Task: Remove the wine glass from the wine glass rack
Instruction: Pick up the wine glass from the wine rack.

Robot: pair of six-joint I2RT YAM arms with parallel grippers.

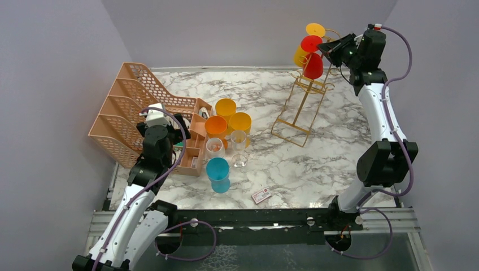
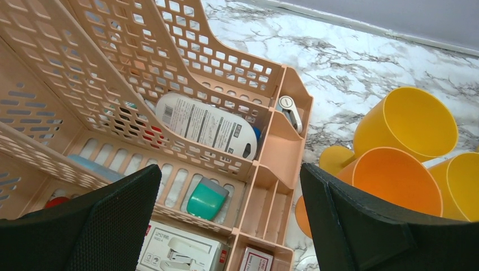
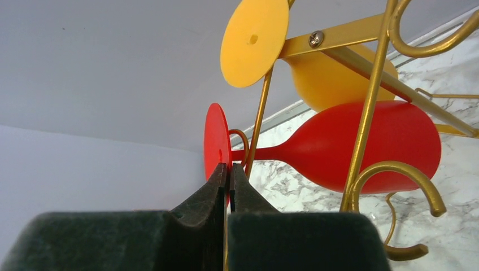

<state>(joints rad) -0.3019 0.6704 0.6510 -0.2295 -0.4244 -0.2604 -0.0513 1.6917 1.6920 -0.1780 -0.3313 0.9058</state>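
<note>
Marbled desk (image 1: 316, 164) lies open between peach file organizer (image 1: 121, 121), left, and gold wine glass rack (image 3: 368, 113), far right by the walls. Its hanging red wine glass (image 3: 350, 147) has its foot pinched in the right gripper (image 3: 229, 172) jaws; the left gripper (image 2: 230, 186) jaws gape.

My overhead camera sits high behind both arm bases, looking down and forward across the marble table (image 1: 316, 164) to the back wall. My left wrist camera points steeply down, close over the peach mesh file organizer (image 2: 169, 68) and an orange cup (image 2: 395, 180), both also visible overhead. My right wrist camera looks sideways and slightly down, very near the red wine glass (image 3: 395, 141) on the gold wine glass rack (image 3: 339, 38), which the overhead shows at far right.
</note>
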